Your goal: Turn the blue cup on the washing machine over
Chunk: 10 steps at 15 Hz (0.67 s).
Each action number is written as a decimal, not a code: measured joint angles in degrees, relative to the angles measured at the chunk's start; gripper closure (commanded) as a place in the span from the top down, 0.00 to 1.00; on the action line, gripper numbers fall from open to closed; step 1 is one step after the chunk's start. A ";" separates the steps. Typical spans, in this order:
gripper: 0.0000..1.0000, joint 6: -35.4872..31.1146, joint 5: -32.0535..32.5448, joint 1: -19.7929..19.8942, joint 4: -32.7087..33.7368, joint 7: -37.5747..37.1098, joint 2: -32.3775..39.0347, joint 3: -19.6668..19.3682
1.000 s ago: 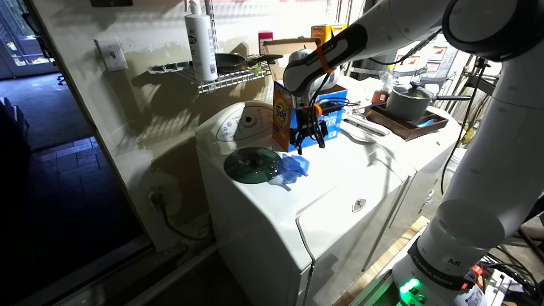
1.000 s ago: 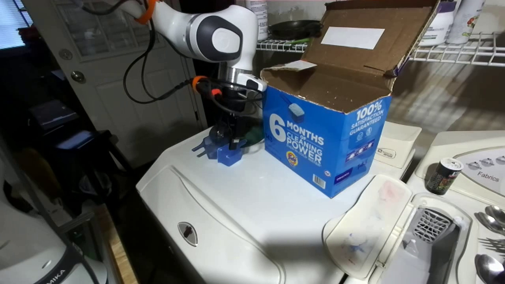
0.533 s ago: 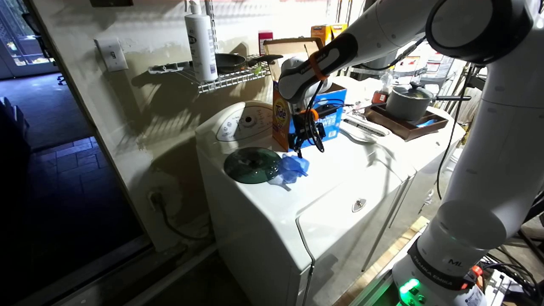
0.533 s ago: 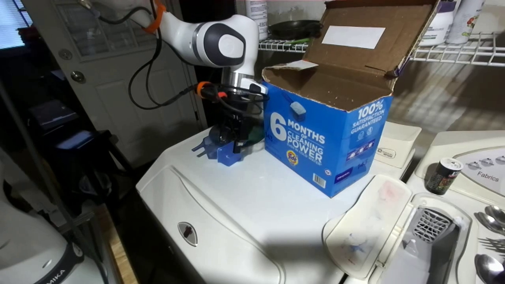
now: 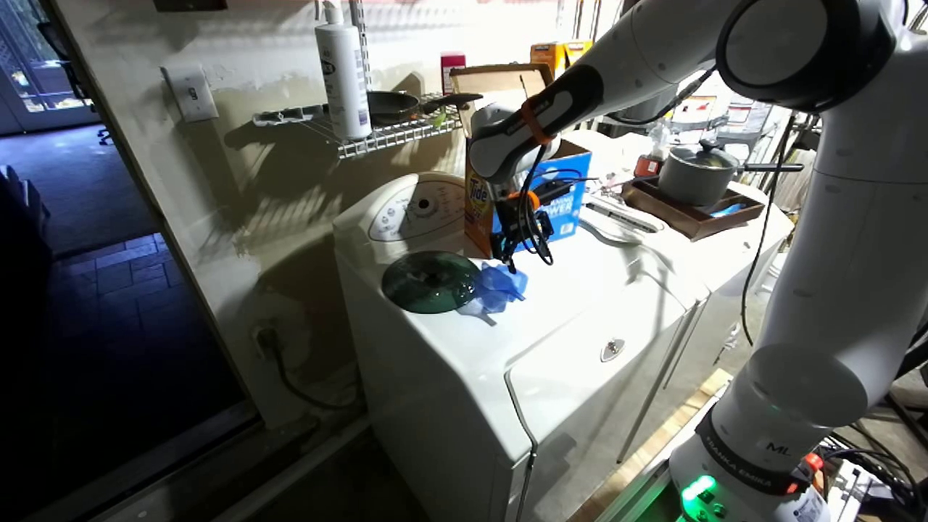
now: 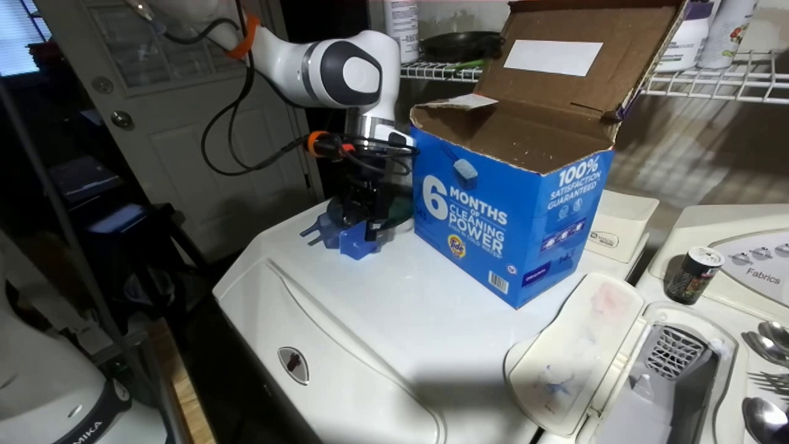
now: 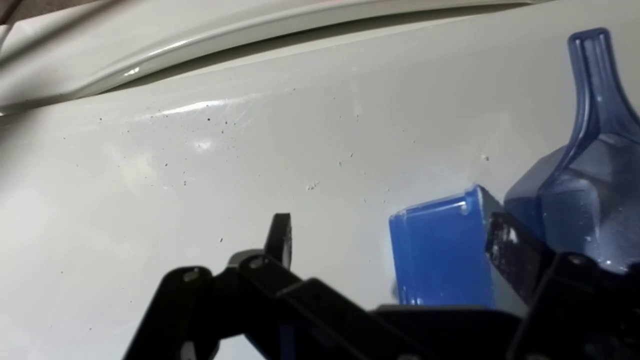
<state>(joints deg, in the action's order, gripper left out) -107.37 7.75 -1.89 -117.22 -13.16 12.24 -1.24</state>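
Dark-blue scoop point(image 6: 328, 232) leftmost on washer point(image 6: 400, 302) in an exterior view. Next, cup point(image 6: 357, 243), brighter blue, on washer just beside scoop. Gripper point(image 7: 390, 235) right at cup, jaws parted wide; wrist view shows cup between them, can't tell if touching. Green disc point(image 6: 400, 211) behind gripper, then box point(image 6: 487, 228), flap up, also on washer; then can point(image 6: 694, 277), upright.

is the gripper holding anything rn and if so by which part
Nothing is held. The gripper is open; the blue cup shows between its fingers in the wrist view, with a plain gap on one side.
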 measured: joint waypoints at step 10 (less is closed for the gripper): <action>1.00 1.00 0.83 -0.37 0.81 -0.06 0.37 0.00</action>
<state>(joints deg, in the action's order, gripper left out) -106.38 8.59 -2.26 -116.41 -13.21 12.60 -1.24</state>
